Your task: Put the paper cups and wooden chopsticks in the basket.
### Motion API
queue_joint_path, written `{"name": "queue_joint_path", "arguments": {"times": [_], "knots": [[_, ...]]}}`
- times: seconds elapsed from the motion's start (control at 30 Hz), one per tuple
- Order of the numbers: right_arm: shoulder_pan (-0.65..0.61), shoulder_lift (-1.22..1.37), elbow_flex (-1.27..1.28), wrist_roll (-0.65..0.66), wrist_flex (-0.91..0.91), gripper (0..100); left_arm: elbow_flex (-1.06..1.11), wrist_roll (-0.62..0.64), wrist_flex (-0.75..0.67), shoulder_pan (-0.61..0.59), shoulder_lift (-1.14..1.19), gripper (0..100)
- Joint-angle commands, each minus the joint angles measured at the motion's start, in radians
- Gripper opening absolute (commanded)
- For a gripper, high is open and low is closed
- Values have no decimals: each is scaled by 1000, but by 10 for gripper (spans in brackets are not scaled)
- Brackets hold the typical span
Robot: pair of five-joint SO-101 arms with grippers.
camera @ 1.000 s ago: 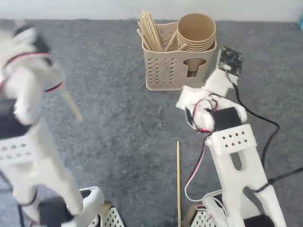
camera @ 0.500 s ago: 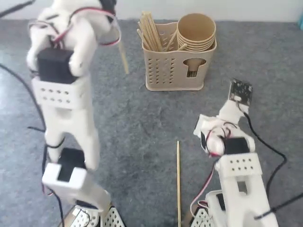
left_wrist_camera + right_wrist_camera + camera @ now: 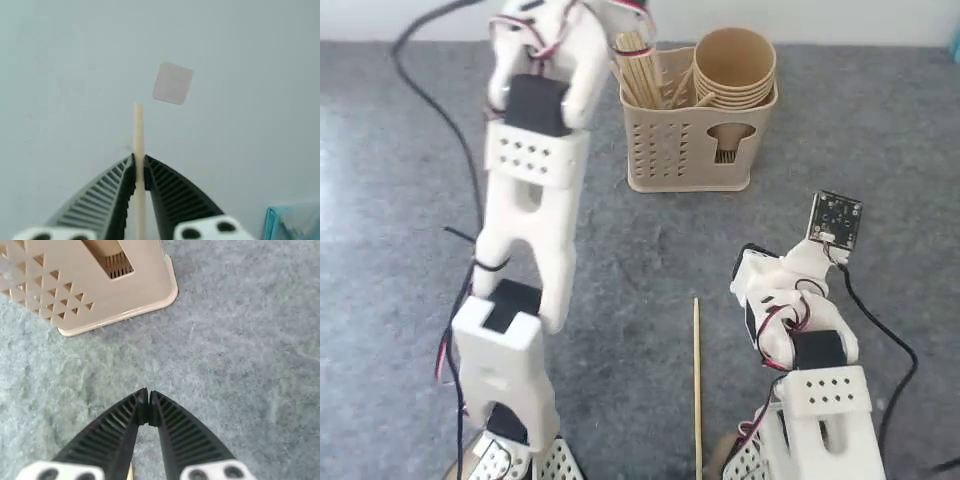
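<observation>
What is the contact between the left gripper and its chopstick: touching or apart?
Touching. The left wrist view shows the left gripper shut on the chopstick, pressing it from both sides.

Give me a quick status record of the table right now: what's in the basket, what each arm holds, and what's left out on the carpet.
basket: beige slotted basket, upright on grey carpet
cups: paper cups, stacked inside the basket
stored sticks: chopstick bundle in the basket beside the cups
left gripper: fingers shut on held chopstick, arm stretched to the basket's chopstick side
right gripper: fingers shut, empty, over carpet short of the basket
left out: loose chopstick, flat on carpet between the arm bases
</observation>
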Motion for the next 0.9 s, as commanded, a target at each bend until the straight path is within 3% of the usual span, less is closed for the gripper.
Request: {"name": "queue_joint_path", "arguments": {"times": [0.0,0.37,0.7,0.87], "knots": [[8,-25,-5,15,-22,7,-47,-38,-52,17,9,12],[8,-30,-5,17,-22,7,-22,-100,-86,15,21,12],[8,-31,-5,51,-21,7,96,-100,-215,15,20,16],[8,-31,-5,51,-21,7,102,-91,-207,15,14,102]]}}
